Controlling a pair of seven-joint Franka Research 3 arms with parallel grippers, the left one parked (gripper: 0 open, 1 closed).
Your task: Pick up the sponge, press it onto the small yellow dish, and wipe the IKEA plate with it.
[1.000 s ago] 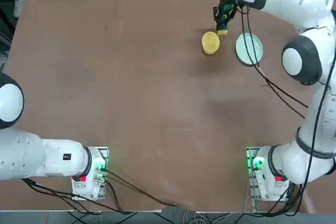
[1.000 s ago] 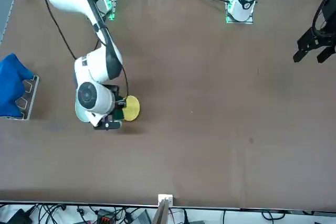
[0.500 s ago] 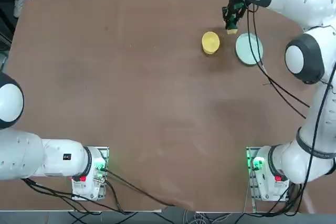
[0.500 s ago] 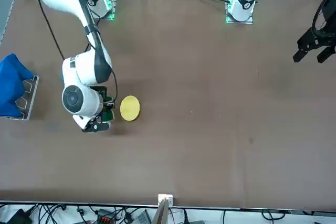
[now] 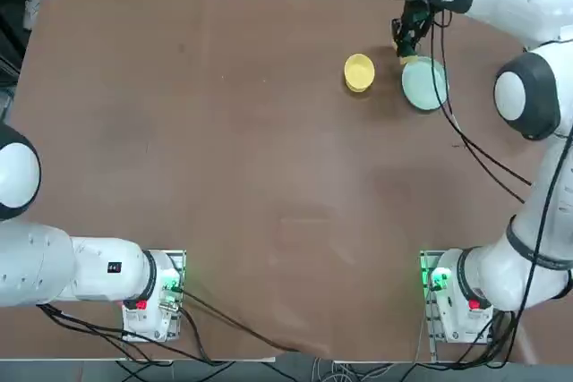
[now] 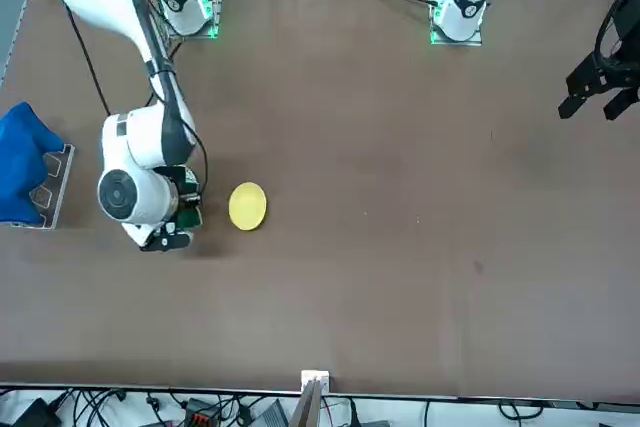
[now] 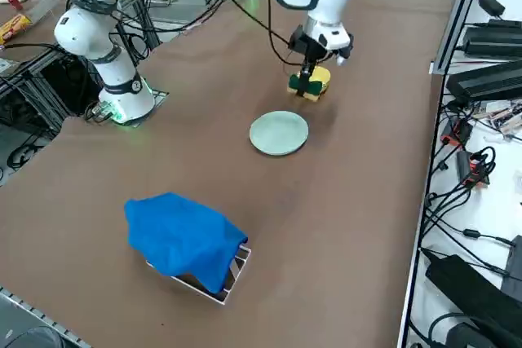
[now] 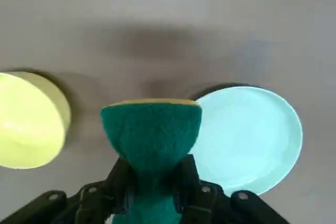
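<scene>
My right gripper [image 8: 152,184] is shut on the sponge [image 8: 151,127], whose dark green face bulges out above the pinch with a thin yellow layer at its far edge. The sponge [image 7: 305,87] hangs above the table between the two dishes, touching neither. In the top view the gripper [image 5: 407,38] is just beyond the far-left rim of the IKEA plate [image 5: 423,85], a pale mint round plate. The small yellow dish [image 5: 359,72] lies to the left of the plate, bare. Seen from the front, the arm hides the plate and only the yellow dish [image 6: 247,206] shows.
A blue cloth [image 7: 183,238] is draped over a small metal rack [image 7: 236,270] near the table's right edge. Cables trail from the right arm across the table by the plate. The table's far edge runs close behind the dishes.
My right gripper has carried the sponge off the yellow dish and sideways to the right, toward the mint plate. The dishes have not moved.
</scene>
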